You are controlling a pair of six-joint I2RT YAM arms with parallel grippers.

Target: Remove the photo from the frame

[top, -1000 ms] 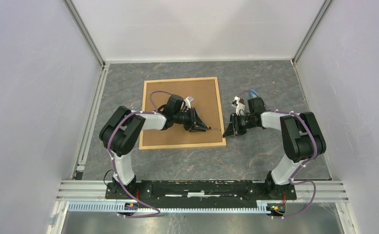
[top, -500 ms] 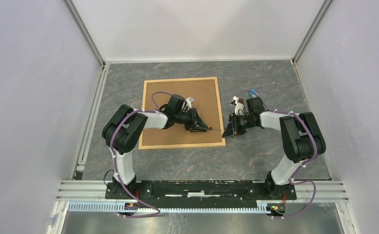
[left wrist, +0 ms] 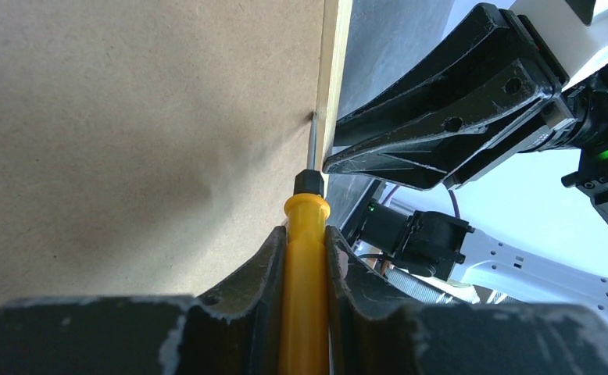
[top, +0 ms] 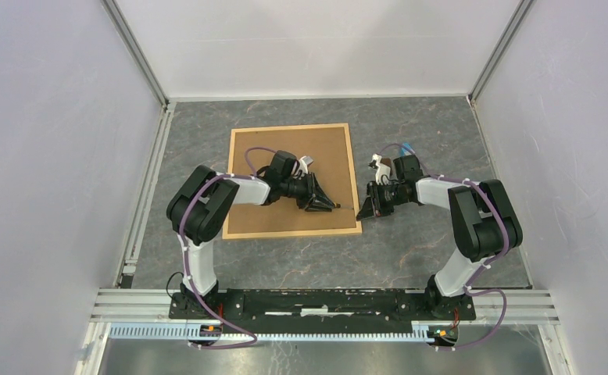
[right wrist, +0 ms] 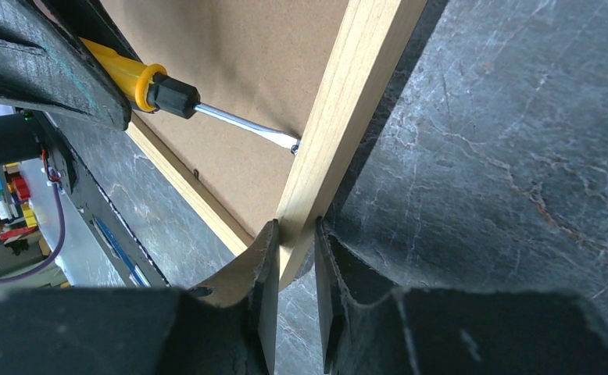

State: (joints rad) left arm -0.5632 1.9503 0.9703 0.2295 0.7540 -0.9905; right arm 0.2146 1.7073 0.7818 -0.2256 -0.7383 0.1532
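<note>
Grey marbled table (top: 410,250), matte, pale veins. On it the frame (top: 324,148) lies flat, back up: plain brown fibreboard (left wrist: 129,141), faintly fuzzy, inside a narrow pale-wood rim (right wrist: 348,101) with square edges. Over the board, the left gripper (top: 322,205): black jaws pinching the smooth yellow handle of a screwdriver (left wrist: 306,226), which has a black collar and a thin steel shaft. The tip sits at the seam between board and right rim. At the frame's right edge, the right gripper (top: 366,211): jaws clamped across that rim, towards its near end.
</note>
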